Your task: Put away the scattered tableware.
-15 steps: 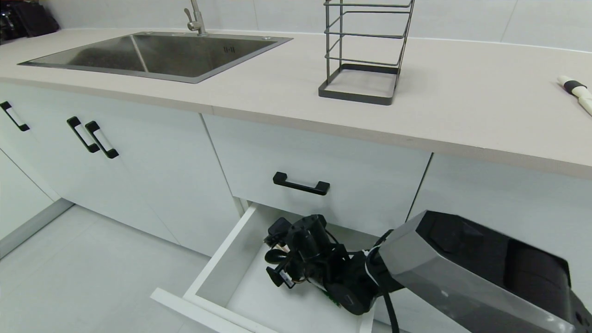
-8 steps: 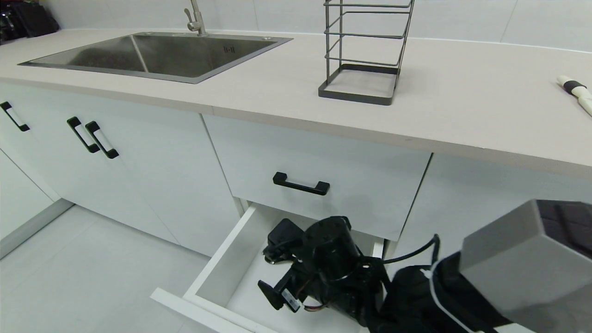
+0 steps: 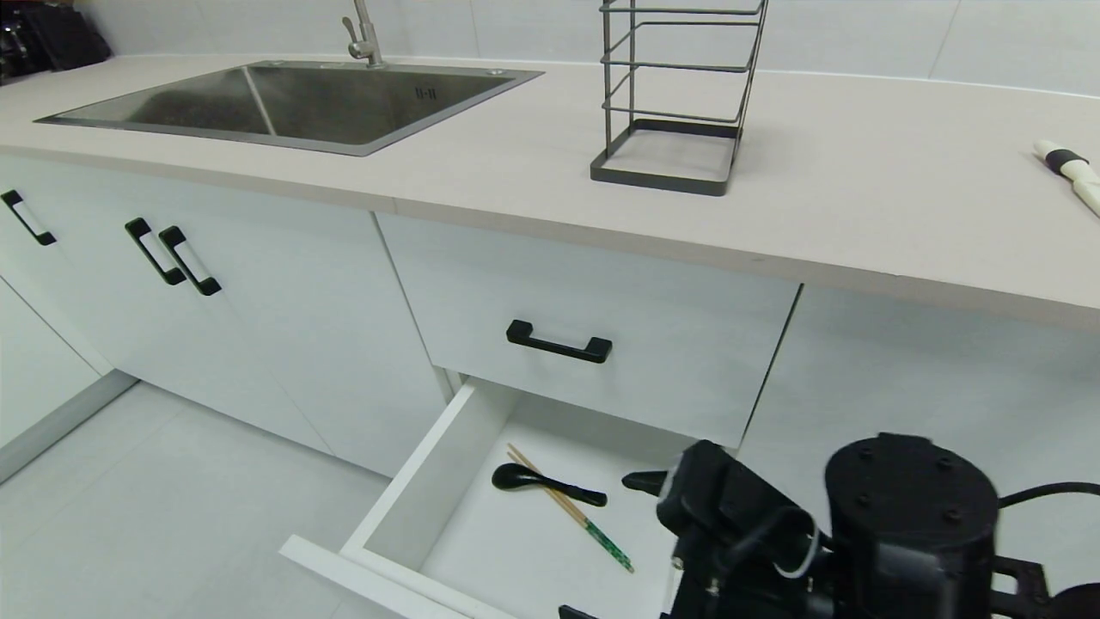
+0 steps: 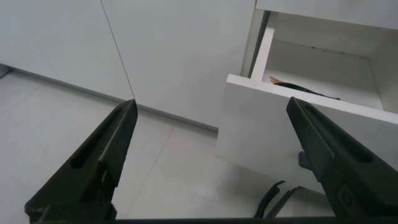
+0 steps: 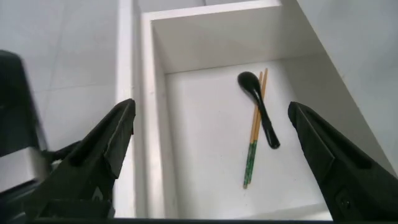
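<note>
Spoon (image 3: 516,475) and chopsticks (image 3: 571,509) inside the open drawer (image 3: 430,481)

Nearest, right gripper (image 5: 209,109) above the drawer, fingers spread wide, pinching nothing. Low before the drawer front, left gripper (image 4: 211,104) spread likewise. On the drawer bottom, spoon crossing the chopsticks. Farther, on the countertop (image 3: 859,198), a wire rack (image 3: 679,94) and the sink (image 3: 284,94).

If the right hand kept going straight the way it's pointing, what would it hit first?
Most likely the bare floor of the open drawer, beside the black spoon and the chopsticks. The right hand is open and aims down into it; depth is hard to judge.
</note>
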